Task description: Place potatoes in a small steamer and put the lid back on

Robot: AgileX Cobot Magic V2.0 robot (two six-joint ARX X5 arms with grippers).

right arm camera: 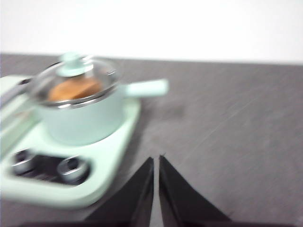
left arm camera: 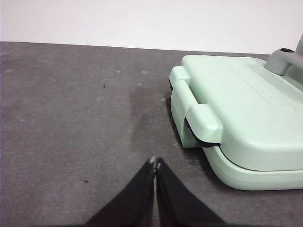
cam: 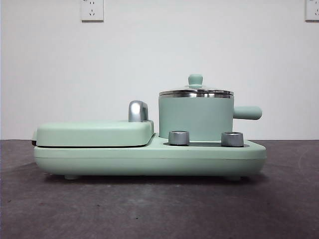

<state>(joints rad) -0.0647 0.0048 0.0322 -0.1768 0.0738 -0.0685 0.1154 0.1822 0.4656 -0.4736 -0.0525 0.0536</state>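
The mint-green small steamer stands on the right half of the cooker base, its stubby handle pointing right. The glass lid with its green knob rests on the steamer's rim. In the right wrist view the orange-brown potato shows through the lid, lying inside the steamer. My right gripper is shut and empty, off to the steamer's right over the table. Beside the griddle's outer end, my left gripper is shut and holds nothing. Neither arm appears in the front view.
A flat mint-green griddle with a chrome handle fills the left half of the cooker base. Two steel knobs sit at the base's front below the steamer. Dark grey table lies around; a white wall stands behind.
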